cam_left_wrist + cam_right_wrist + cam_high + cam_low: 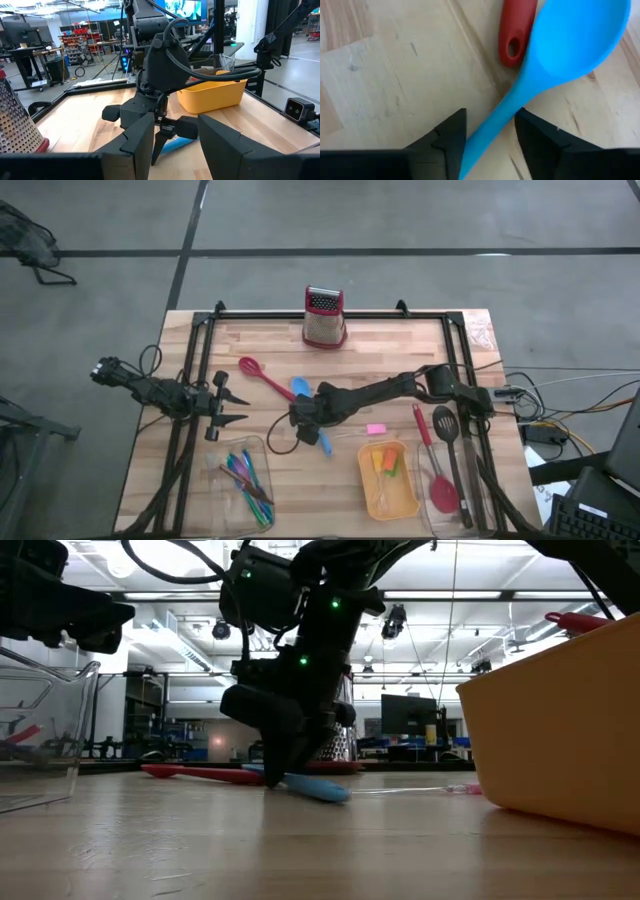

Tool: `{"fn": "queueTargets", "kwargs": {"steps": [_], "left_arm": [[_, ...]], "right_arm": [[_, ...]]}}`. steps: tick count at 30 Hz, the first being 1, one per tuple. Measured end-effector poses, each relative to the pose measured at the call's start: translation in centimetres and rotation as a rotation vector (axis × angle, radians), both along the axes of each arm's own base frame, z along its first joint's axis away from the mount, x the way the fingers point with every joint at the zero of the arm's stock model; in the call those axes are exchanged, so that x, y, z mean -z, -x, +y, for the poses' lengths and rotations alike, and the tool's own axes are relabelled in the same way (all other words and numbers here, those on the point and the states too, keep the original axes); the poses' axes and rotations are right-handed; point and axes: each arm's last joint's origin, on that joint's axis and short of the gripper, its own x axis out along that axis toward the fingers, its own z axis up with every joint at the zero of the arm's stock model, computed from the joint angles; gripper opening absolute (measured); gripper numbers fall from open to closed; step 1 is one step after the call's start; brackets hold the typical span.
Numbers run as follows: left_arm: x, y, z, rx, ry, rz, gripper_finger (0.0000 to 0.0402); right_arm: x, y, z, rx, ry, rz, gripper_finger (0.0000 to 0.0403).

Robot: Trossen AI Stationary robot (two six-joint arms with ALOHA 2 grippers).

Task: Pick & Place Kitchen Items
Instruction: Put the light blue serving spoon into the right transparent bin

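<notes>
At the left edge of the wooden surface (200, 470), the left gripper (232, 407) hangs above the boards with its fingers (135, 145) parted and nothing between them. Just below it in the high view, a clear tray (262, 465) holds a bundle of thin purple, green and blue sticks (245, 477). Farther in, a red spoon (262, 376) lies slanted on the boards, its handle end almost touching a blue spoon (303, 388). At the back edge stands a metal box grater (323, 317) with a red top.

The right gripper (308, 420) is down at the surface in the middle, over the blue spoon's handle. In the right wrist view the handle runs between the two fingers (447, 137), with a sliver of gap on each side, so they flank it but whether they have clamped it cannot be told.

To the right, a small pink piece (376, 429) lies alone on the wood. Next to it an orange tray (377, 500) holds small orange, yellow and green pieces (388, 462). By the right edge, a red spatula (436, 470) and a black slotted spatula (451, 455) lie side by side in a second clear tray (428, 525).
</notes>
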Motion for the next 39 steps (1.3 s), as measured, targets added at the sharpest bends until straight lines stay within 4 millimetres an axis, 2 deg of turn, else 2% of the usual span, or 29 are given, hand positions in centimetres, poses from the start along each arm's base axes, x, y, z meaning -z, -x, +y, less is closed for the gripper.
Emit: {"fn": "queueTargets", "kwargs": {"steps": [7,13,26,33,39], "left_arm": [[0.0,0.0,0.0,0.001,0.001,0.0,0.0159],[0.0,0.0,0.0,0.0,0.0,0.0,0.0159],[0.0,0.0,0.0,0.001,0.0,0.0,0.0158],[0.0,0.0,0.0,0.001,0.0,0.0,0.0159],[0.0,0.0,0.0,0.001,0.0,0.0,0.0159]], "right_arm": [[-0.1,0.0,-0.2,-0.004,0.005,0.006,0.0077],[-0.8,0.5,-0.6,-0.017,0.016,0.055,0.0042],[-3.2,1.0,-0.6,-0.037,0.018,0.031,0.0035],[-5.4,2.1,-0.7,-0.01,0.056,0.04,0.0034],[-8.1,3.2,0.4,-0.028,0.081,0.017,0.0034]]}}
